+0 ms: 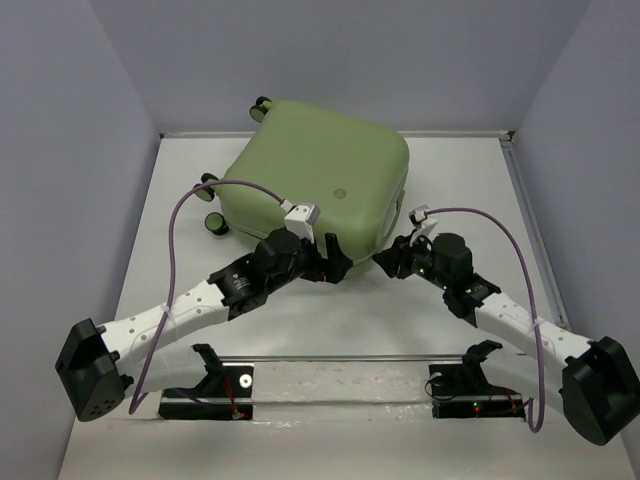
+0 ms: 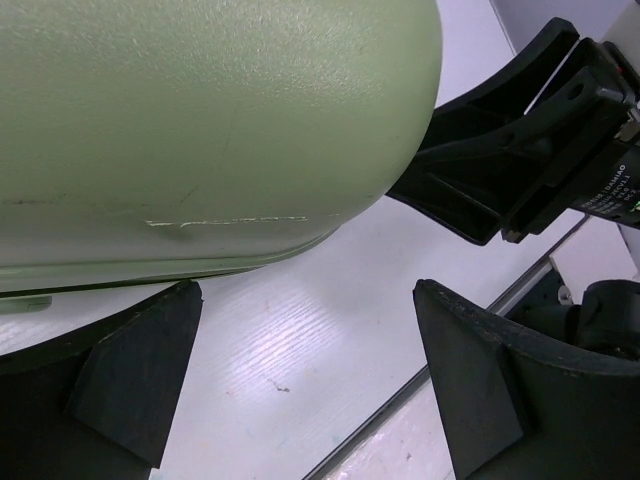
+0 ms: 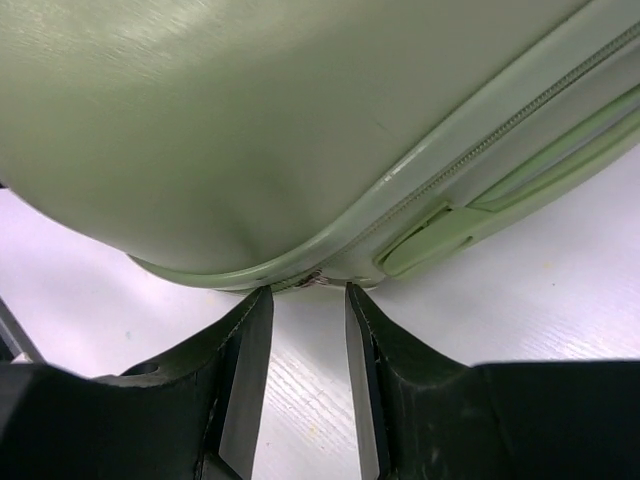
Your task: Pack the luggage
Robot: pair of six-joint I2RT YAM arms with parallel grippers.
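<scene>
**Two arms at the shut luggage's seam**

The luggage (image 1: 320, 165) lies closed and flat at the far middle of the white worktop (image 1: 300, 330). Your right gripper (image 3: 307, 293) has its fingers narrow and empty, just short of the zip pull (image 3: 316, 279). The left gripper (image 2: 308, 290) is spread wide, empty. Working the zip looks like the step in hand, so next pinch that small pull squarely. Plain grey walls (image 1: 350, 60) close in.

L gripper (image 2: 305, 292) wide, R gripper (image 3: 308, 292) half-spread
</scene>
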